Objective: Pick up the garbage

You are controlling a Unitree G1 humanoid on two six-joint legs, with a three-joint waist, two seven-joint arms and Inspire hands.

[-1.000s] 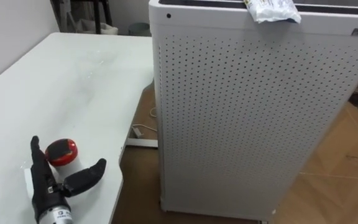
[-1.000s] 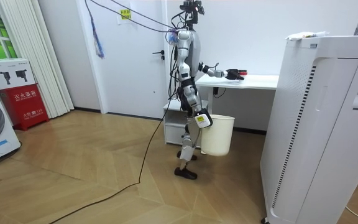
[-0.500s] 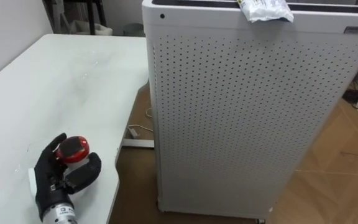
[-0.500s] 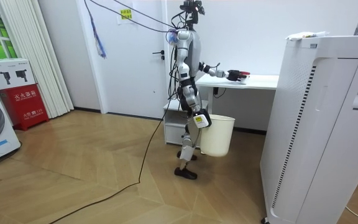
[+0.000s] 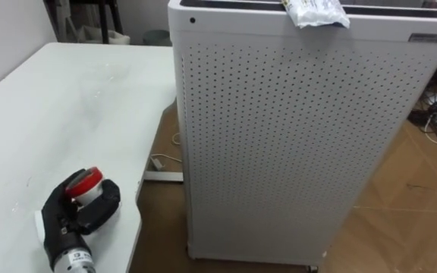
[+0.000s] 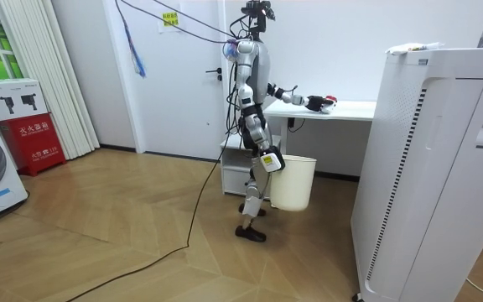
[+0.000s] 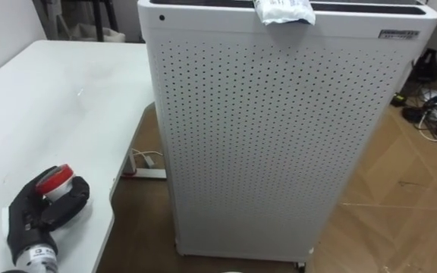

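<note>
Now | I see left hand (image 5: 77, 218) curled round the red-lidded tub (image 5: 83, 183), at the white table (image 5: 67, 98) near edge | right hand (image 6: 272, 161) holding white bin (image 6: 296, 186)

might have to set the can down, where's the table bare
The table is bare from the left hand to its far edge and across to the side by the white cabinet. The near corner is taken: the hand is curled round the red-topped can. A wrapper lies on the cabinet's top.
</note>
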